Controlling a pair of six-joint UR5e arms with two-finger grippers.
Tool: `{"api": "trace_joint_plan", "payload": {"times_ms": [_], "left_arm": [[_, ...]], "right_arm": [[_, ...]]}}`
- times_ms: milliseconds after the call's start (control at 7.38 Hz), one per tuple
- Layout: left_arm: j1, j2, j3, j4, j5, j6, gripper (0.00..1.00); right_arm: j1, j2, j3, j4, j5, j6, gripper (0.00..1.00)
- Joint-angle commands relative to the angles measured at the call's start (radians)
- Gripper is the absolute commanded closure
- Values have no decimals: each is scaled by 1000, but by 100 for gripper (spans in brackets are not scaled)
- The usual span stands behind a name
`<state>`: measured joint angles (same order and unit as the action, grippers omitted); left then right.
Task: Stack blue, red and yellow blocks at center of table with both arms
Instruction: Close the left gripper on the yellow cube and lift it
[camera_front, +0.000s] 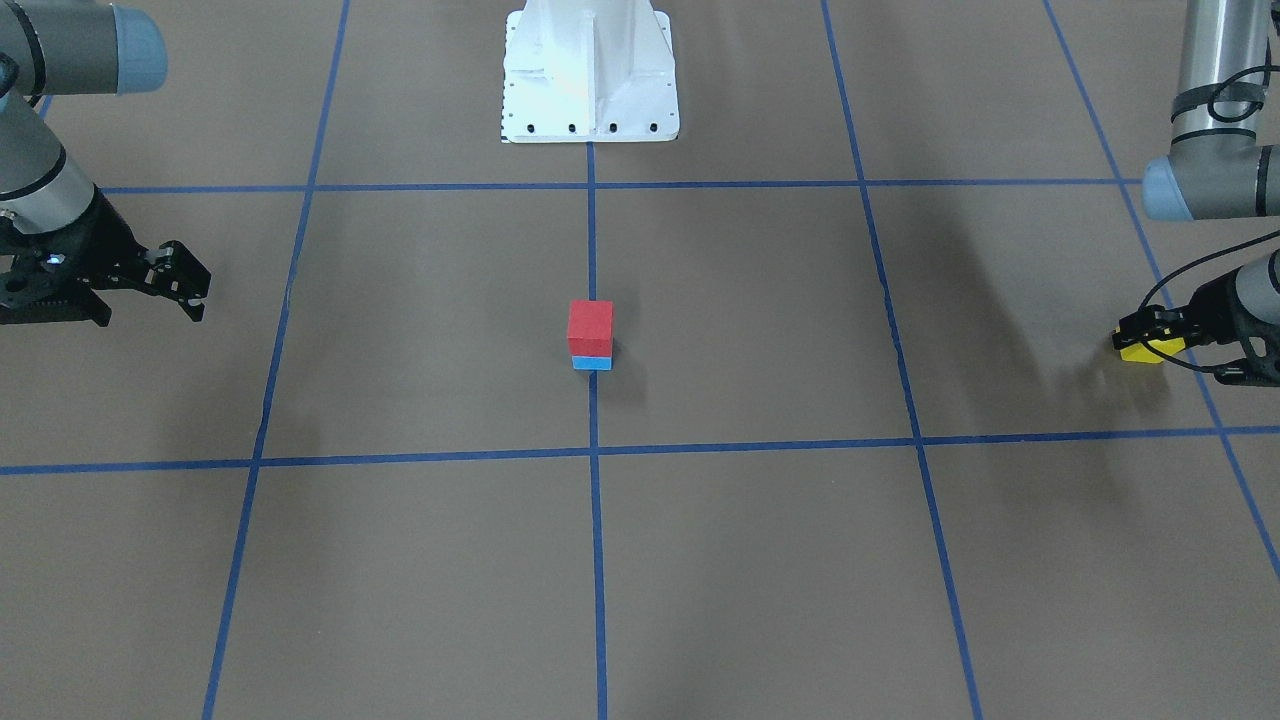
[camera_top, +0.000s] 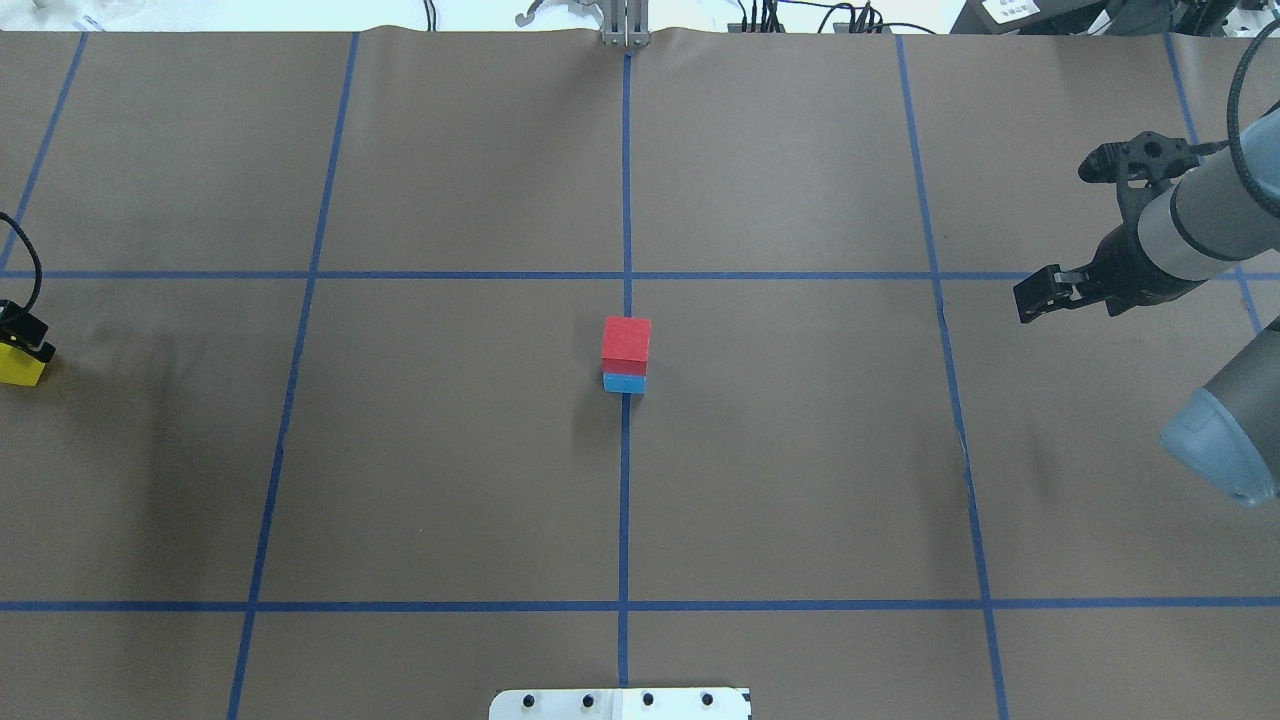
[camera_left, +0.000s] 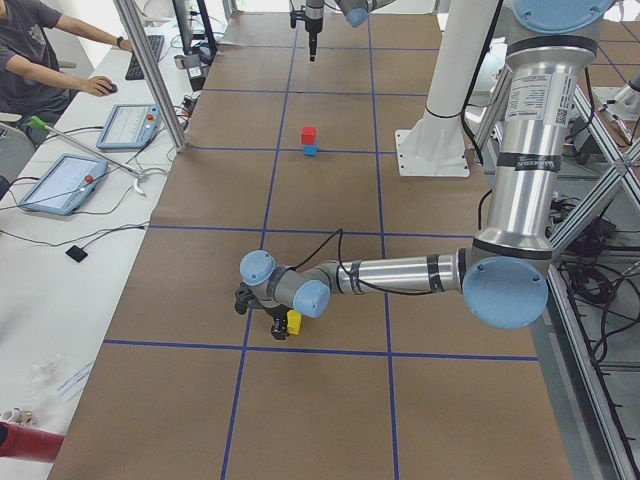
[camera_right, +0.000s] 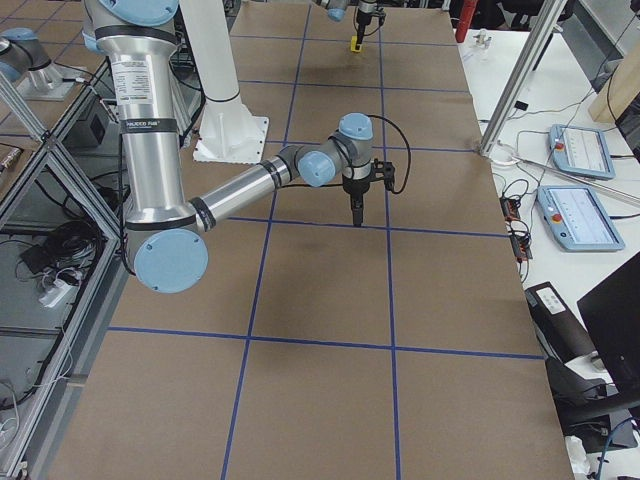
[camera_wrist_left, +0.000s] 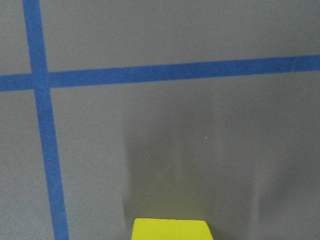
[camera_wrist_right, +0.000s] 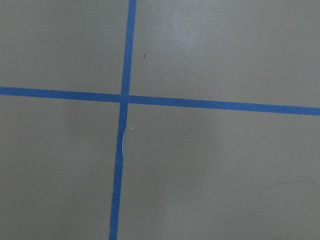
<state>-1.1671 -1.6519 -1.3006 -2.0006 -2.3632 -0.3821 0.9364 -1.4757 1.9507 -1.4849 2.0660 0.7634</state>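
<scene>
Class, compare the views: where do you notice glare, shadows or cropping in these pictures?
Exterior front-facing: the white robot base is washed out by glare, and a soft shadow lies by the left hand. Overhead exterior: the red block on the blue block is sharp, casting only a faint shadow. Left wrist-mounted: the yellow block is cropped by the bottom edge, soft shadow streaks above it.

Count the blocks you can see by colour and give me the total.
red block: 1
blue block: 1
yellow block: 1
Total: 3
</scene>
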Motion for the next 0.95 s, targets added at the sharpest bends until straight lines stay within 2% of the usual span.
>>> {"api": "trace_joint_plan", "payload": {"times_ms": [0, 136, 407, 542, 678, 813], "left_arm": [[1, 1, -52, 35, 4, -12, 100], [4, -5, -157, 156, 5, -56, 100], [29, -40, -470, 479, 5, -70, 100], [65, -57, -594, 541, 5, -108, 100], [134, -130, -673, 548, 16, -274, 100], [284, -304, -668, 549, 48, -507, 100]], "right_arm": [[-1, 0, -3, 0, -1, 1, 0], [-2, 0, -4, 0, -1, -1, 0], [-1, 2, -4, 0, -1, -1, 0], [1, -1, -4, 0, -1, -2, 0], [2, -8, -6, 0, -4, -3, 0], [5, -17, -7, 2, -7, -4, 0]]}}
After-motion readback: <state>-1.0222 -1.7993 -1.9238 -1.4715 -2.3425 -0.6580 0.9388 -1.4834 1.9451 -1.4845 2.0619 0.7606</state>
